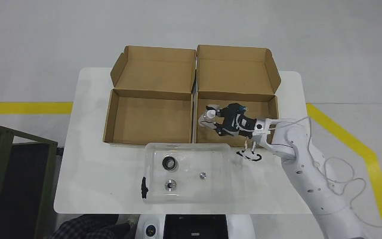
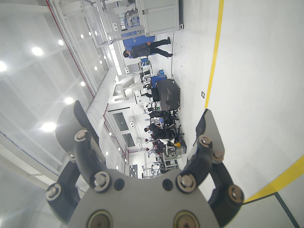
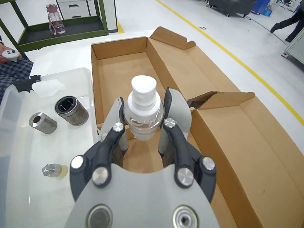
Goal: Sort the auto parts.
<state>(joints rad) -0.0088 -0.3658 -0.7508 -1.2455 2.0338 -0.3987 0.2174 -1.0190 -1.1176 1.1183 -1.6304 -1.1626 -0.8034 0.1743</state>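
Left gripper (image 2: 142, 110): fingers spread, empty, pointing into the room. Left box (image 1: 149, 122): no parts seen inside. Bin (image 1: 149, 150): three parts (image 1: 170, 162) to sort. Right gripper (image 1: 206, 116) pinches bottle (image 3: 143, 105) above right box (image 1: 268, 110). Sorting barely begun, I judge.

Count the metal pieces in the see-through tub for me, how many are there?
3. A fat bearing lies nearest the left cardboard box, a plain steel sleeve beside it, and a small silver piece farther off, all in the clear tub. None looks hidden.
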